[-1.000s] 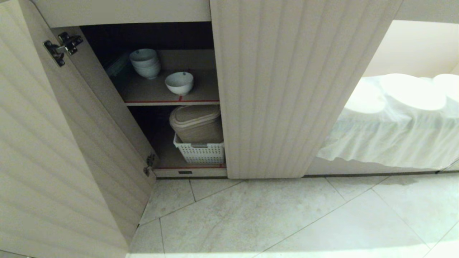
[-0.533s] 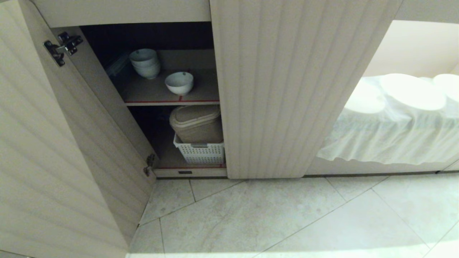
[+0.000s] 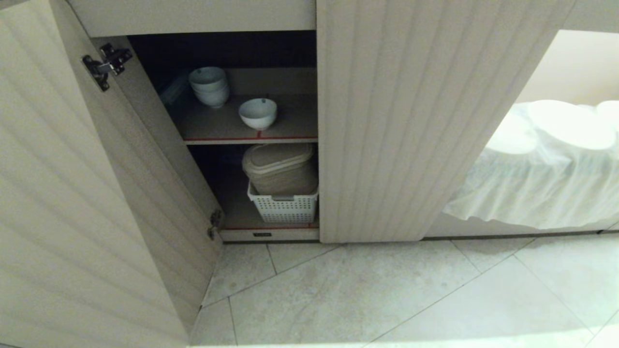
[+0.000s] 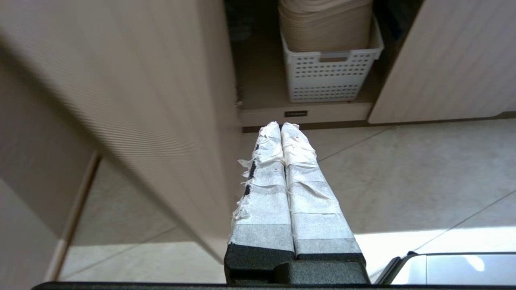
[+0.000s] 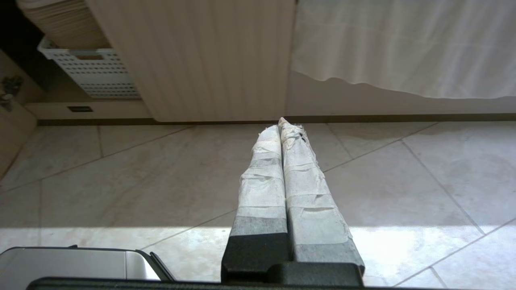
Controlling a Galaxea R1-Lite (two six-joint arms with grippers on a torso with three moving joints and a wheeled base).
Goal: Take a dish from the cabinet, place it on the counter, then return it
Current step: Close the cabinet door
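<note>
We find the cabinet [image 3: 416, 121] with its left door swung open and its right door shut. On the upper shelf [image 3: 251, 137], the dish [image 3: 257, 113] stands upright near the front edge, apart from stacked bowls [image 3: 209, 87]. Both arms hang low over the floor: left gripper [image 4: 281, 127] and right gripper [image 5: 281, 123], fingers pressed together, empty. We judge the left nearer; the dish lies above and ahead.

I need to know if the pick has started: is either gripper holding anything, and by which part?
Nothing is held. The left gripper and right gripper are shut and empty; the dish sits on the cabinet shelf.
</note>
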